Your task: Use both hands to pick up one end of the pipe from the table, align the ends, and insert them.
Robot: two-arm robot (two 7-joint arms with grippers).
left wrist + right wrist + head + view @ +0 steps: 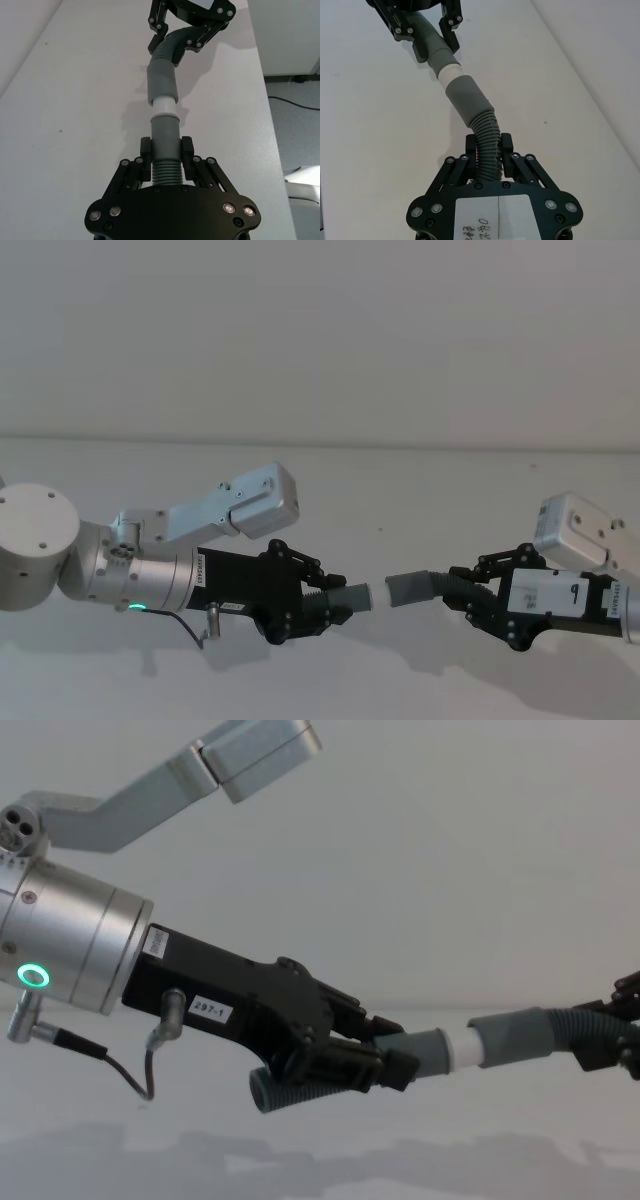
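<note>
Both pipe pieces hang in the air above the off-white table (420,510). My left gripper (335,605) (166,150) is shut on the ribbed hose piece (164,131) just behind its white ring (163,106). My right gripper (462,590) (489,145) is shut on the ribbed neck of the bent piece (487,132), whose wider collar (467,100) (410,587) faces the ring. The two ends are lined up mouth to mouth. In the wrist views the ring meets the collar's mouth, while the head view shows a thin gap.
A thin cable (190,625) loops under my left arm. The table's side edge (267,100) runs along one side in the left wrist view, with floor and a dark cable (295,102) beyond. A pale wall (300,340) stands behind the table.
</note>
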